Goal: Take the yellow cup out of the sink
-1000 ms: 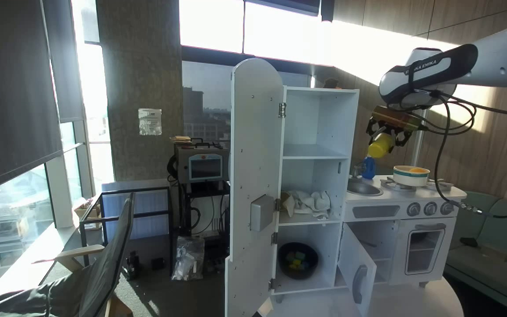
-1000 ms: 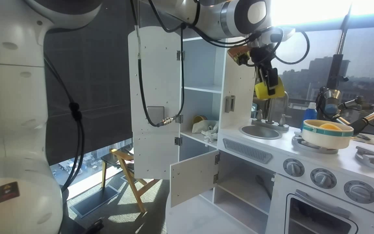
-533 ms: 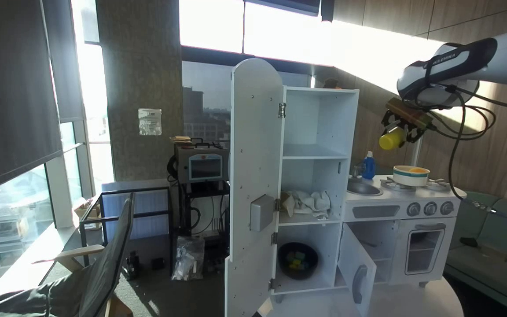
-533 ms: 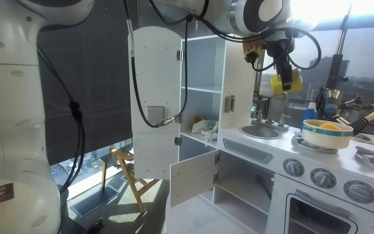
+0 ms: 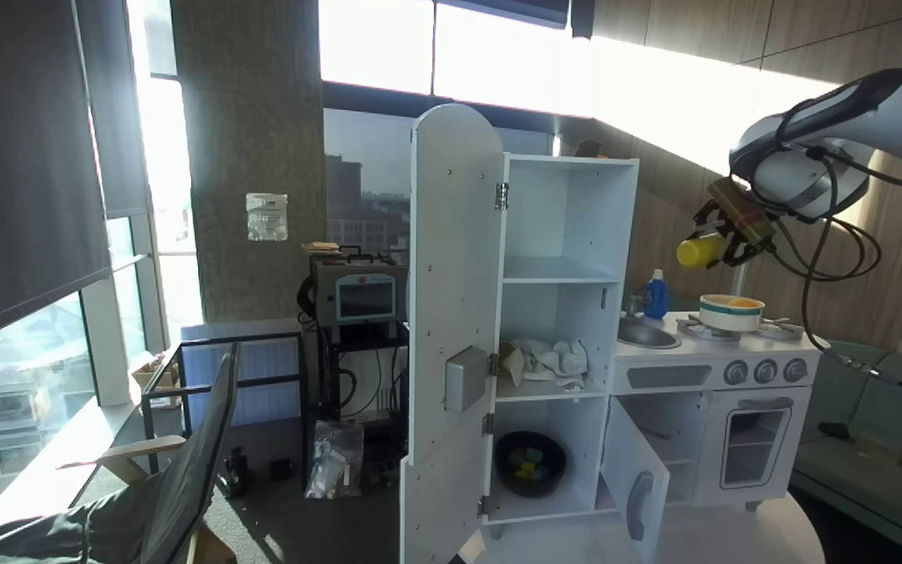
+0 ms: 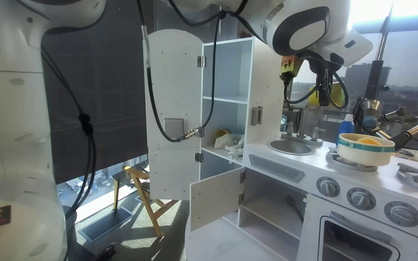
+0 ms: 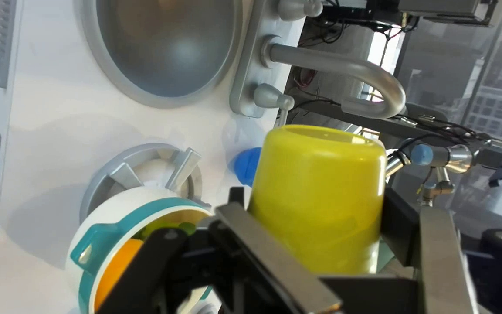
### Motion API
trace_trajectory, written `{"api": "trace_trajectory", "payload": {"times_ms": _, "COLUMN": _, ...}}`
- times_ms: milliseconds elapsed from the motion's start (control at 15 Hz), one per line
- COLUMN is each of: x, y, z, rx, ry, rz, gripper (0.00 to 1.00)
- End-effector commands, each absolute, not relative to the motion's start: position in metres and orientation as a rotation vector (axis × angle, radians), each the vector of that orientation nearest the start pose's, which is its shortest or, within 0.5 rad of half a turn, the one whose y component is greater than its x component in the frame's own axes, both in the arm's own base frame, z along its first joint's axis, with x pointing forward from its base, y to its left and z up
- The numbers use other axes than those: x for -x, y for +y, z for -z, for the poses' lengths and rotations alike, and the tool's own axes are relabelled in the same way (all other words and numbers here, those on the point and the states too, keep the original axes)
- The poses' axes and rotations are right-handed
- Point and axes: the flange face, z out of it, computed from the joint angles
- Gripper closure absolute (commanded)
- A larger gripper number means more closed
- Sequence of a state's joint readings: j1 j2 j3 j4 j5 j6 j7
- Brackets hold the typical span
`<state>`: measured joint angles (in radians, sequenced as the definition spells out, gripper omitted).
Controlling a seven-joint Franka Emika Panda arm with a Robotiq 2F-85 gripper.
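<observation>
By the end effector [image 7: 318, 213], its fingers part-way closed against opposite sides, the yellow cup [image 7: 318, 187] is held tilted in the air, out of the sink [image 7: 168, 48] and higher than the bench [image 7: 46, 83].

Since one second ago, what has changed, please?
The yellow cup has moved to the right in both exterior views, towards the pot, with the pincer still closed on it; nothing was let go. In an exterior view, it no longer covers the top of the blue bottle. The sink, pot and bottle stayed put.
</observation>
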<state>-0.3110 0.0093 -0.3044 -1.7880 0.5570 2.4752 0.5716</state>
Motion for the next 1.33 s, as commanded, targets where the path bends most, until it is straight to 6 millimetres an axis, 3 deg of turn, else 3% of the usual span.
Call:
{"api": "trace_trajectory", "payload": {"times_ms": 0, "x": -0.482, "y": -0.37, "z": -0.609, "rx": 1.735, "ry": 1.719, "rz": 0.925, "gripper": 0.5}}
{"api": "trace_trajectory", "payload": {"times_ms": 333, "x": -0.472, "y": -0.386, "z": -0.592, "rx": 1.589, "ry": 1.746, "rz": 0.828, "gripper": 0.5}}
{"api": "trace_trajectory", "payload": {"times_ms": 800, "x": -0.478, "y": -0.405, "z": -0.565, "rx": 1.558, "ry": 1.713, "rz": 0.66, "gripper": 0.5}}
{"api": "trace_trajectory", "payload": {"times_ms": 933, "x": -0.475, "y": -0.407, "z": -0.565, "rx": 1.535, "ry": 1.704, "rz": 0.66, "gripper": 0.5}}
{"api": "trace_trajectory", "payload": {"times_ms": 1267, "x": -0.436, "y": -0.426, "z": -0.587, "rx": 1.299, "ry": 1.594, "rz": 0.761, "gripper": 0.5}}
